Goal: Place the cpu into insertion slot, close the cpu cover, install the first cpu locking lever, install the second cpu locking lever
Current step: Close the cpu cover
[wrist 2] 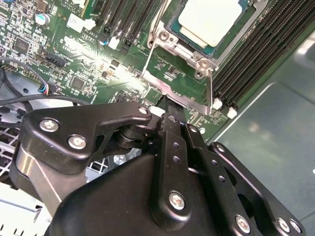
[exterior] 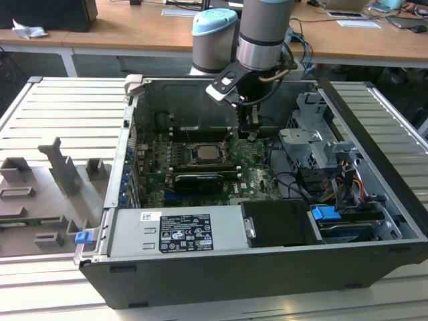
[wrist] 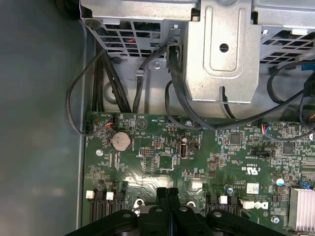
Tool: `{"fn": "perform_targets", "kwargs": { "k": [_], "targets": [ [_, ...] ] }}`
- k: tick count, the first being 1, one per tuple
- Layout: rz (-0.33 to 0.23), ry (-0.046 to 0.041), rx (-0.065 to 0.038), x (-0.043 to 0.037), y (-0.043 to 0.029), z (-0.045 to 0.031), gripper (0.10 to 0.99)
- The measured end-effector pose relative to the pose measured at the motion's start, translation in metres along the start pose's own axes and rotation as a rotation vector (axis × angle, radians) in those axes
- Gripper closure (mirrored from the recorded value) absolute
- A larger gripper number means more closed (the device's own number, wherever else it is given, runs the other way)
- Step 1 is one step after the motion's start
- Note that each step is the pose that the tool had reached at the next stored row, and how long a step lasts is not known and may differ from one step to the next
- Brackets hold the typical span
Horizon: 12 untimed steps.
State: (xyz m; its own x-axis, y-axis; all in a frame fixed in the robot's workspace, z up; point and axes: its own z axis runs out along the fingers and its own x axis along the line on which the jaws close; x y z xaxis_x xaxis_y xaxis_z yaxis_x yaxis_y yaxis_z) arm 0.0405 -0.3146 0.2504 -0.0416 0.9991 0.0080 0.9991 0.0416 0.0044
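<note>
Gripper (wrist 2: 166, 105), closed, beside cpu (wrist 2: 209, 19) flanked by memory slots (wrist 2: 256, 54).

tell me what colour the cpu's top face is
The cpu has a plain, pale silver-beige metal face, best seen in the second wrist view.

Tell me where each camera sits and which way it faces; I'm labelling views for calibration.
Exterior view: off the arm, outside the open computer case, looking down into it; arm and tool show.
Second wrist view: at the wrist, looking along the tool toward the cpu; tool's black links show.
First wrist view: at the wrist, looking past the tool at the green board and metal drive cage.
Shared: both wrist views show the tool tip over the green board.
</note>
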Motion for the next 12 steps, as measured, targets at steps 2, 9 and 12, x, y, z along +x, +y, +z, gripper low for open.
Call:
{"fn": "perform_targets", "kwargs": {
  "k": [2, 9, 12],
  "targets": [
    [0.000, 0.0000, 0.000, 0.0000, -0.0005, 0.0000, 0.980],
    [0.000, 0.0001, 0.000, 0.0001, -0.0023, 0.0000, 0.980],
    [0.000, 0.0001, 0.000, 0.0001, -0.0032, 0.0000, 0.980]
  ]
}}
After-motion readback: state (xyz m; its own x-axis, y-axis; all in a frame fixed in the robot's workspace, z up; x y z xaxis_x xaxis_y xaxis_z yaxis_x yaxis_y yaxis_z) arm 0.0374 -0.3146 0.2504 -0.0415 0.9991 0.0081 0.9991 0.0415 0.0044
